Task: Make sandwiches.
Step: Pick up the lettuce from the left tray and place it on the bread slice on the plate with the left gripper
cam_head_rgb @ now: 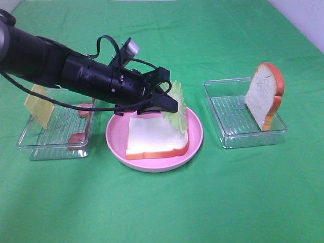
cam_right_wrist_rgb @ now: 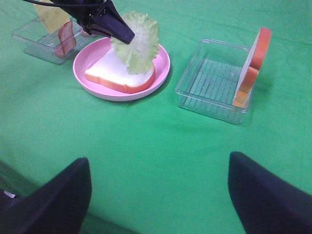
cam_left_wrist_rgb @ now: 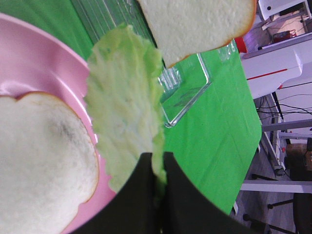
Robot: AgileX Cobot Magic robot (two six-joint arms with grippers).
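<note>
Nearest, at 6 o'clock over the green cloth (cam_head_rgb: 162,212), find the right gripper (cam_right_wrist_rgb: 158,195): spread wide, grasping nothing, touching nothing; likely parked high to leave the middle free for the other arm. Further in, at the centre, note the pink plate (cam_head_rgb: 114,144) with one bread slice (cam_head_rgb: 154,137) lying flat as the sandwich base. Just past it, at about 1 o'clock of the plate, see the lettuce leaf (cam_left_wrist_rgb: 124,102) held on edge over the slice's far corner, seemingly gripped by its stem end so as to be laid flat on the bread; cannot tell whether touching it. Pinched at that end by the left gripper (cam_left_wrist_rgb: 157,158), pressed almost together with only the thin leaf between. At 9 o'clock, find the left tray (cam_head_rgb: 50,152) holding cheese (cam_head_rgb: 39,106) and ham (cam_head_rgb: 77,136), propped on edge, probably for easy pinching. At 3 o'clock, the right tray (cam_head_rgb: 253,139), with the second bread slice (cam_head_rgb: 263,91) leaning upright against its 3 o'clock wall, presumably waiting as the lid
</note>
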